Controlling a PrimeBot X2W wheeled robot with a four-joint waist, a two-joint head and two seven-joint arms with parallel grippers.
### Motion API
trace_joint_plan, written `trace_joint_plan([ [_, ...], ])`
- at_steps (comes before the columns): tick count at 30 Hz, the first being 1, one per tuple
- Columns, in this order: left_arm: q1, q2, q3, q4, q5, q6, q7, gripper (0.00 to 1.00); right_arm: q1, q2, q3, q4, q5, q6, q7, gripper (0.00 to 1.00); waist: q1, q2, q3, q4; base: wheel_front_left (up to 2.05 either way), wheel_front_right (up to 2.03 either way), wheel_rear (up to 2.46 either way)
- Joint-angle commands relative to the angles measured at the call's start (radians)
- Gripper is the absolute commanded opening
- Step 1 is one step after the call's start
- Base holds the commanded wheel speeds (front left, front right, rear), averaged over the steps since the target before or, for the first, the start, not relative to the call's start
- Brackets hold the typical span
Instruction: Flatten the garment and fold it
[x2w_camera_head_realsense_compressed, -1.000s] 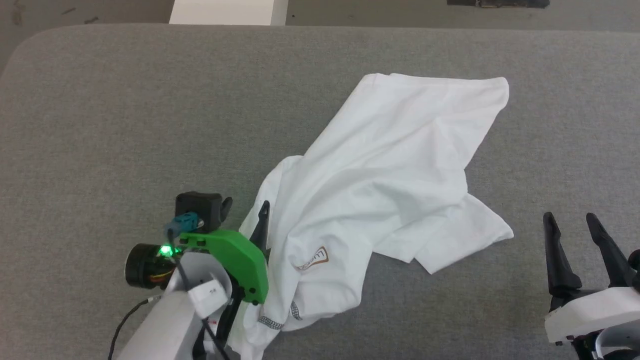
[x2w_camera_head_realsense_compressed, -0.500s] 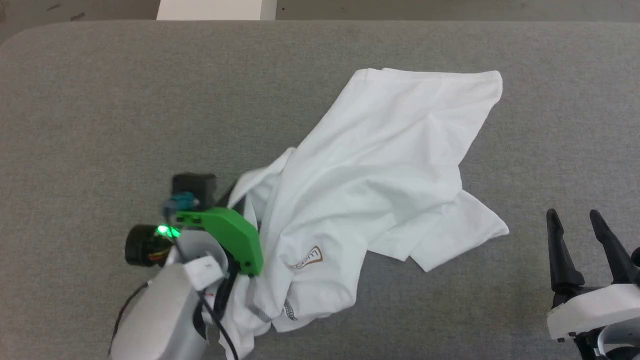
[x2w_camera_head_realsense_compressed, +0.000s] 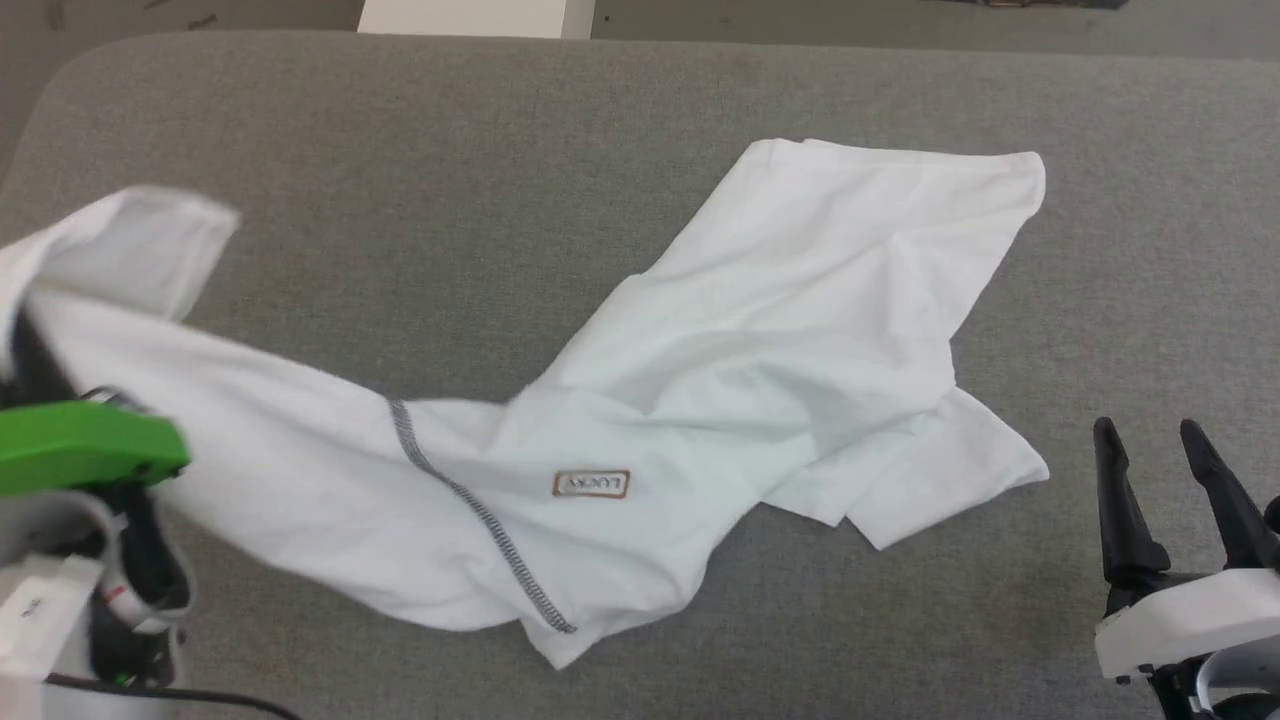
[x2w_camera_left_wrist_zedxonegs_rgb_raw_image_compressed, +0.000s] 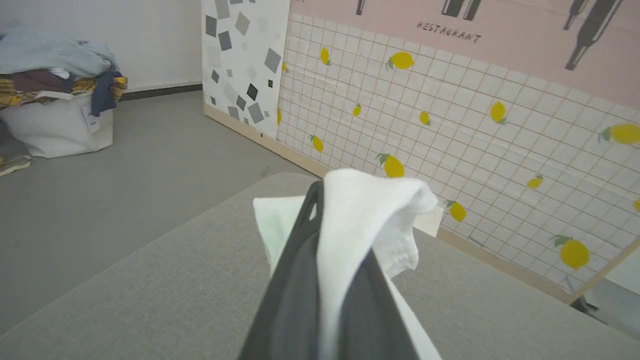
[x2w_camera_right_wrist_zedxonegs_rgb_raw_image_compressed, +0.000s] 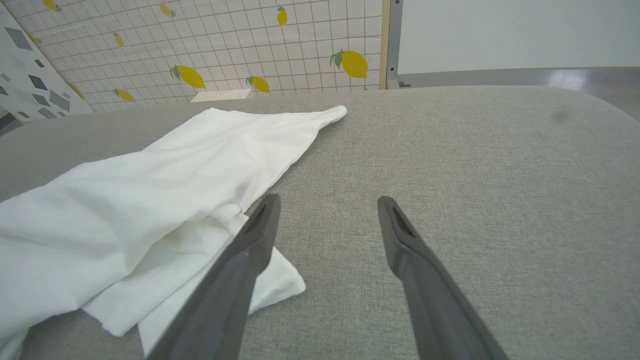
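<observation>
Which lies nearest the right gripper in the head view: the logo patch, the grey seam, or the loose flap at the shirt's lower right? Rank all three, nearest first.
1. The loose flap, just left of the right gripper.
2. The logo patch, mid-chest on the garment.
3. The grey seam, left of the patch.

A grey, fabric-covered tabletop (x2w_camera_head_realsense_compressed: 400, 200) with rounded corners. Beyond it stands a white-tiled wall panel (x2w_camera_left_wrist_zedxonegs_rgb_raw_image_compressed: 450, 130) dotted with yellow lemons, a pink "RESTAURANT" strip (x2w_camera_left_wrist_zedxonegs_rgb_raw_image_compressed: 500, 30) above it, and a panel of scattered grey squares (x2w_camera_left_wrist_zedxonegs_rgb_raw_image_compressed: 240, 65) beside it. On the grey floor (x2w_camera_left_wrist_zedxonegs_rgb_raw_image_compressed: 150, 165) sits a white bag (x2w_camera_left_wrist_zedxonegs_rgb_raw_image_compressed: 60, 125) heaped with mixed clothes (x2w_camera_left_wrist_zedxonegs_rgb_raw_image_compressed: 50, 65).
</observation>
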Motion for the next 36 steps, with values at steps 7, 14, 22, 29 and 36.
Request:
trace_joint_plan([
  [7,0.08,-0.041,0.057,0.139,-0.088,-0.026,-0.037,1.0,-0.014,0.001,-0.01,-0.008,-0.018,-0.002,0.012,1.0,0.0,0.0,0.022,0.006,0.0,0.0,0.0],
  [14,0.019,-0.058,0.013,0.253,-0.106,-0.096,-0.071,1.0,-0.02,0.001,0.0,-0.004,-0.022,-0.002,0.024,1.0,0.0,0.0,0.001,0.014,0.0,0.0,0.0],
  [22,0.079,-0.037,-0.073,0.052,-0.039,-0.165,-0.13,1.0,-0.002,0.001,0.002,0.01,-0.01,-0.002,0.021,1.0,0.0,0.0,-0.041,-0.003,0.0,0.0,0.0],
  [29,0.22,-0.086,-0.201,-0.091,0.07,-0.194,-0.201,1.0,0.018,0.001,0.008,0.018,0.0,-0.002,0.015,1.0,0.0,0.0,-0.066,-0.018,0.0,0.0,0.0],
  [36,0.313,-0.164,-0.27,-0.063,0.162,-0.235,-0.22,1.0,0.048,0.001,0.013,0.023,0.0,-0.002,0.021,1.0,0.0,0.0,-0.083,-0.011,0.0,0.0,0.0],
])
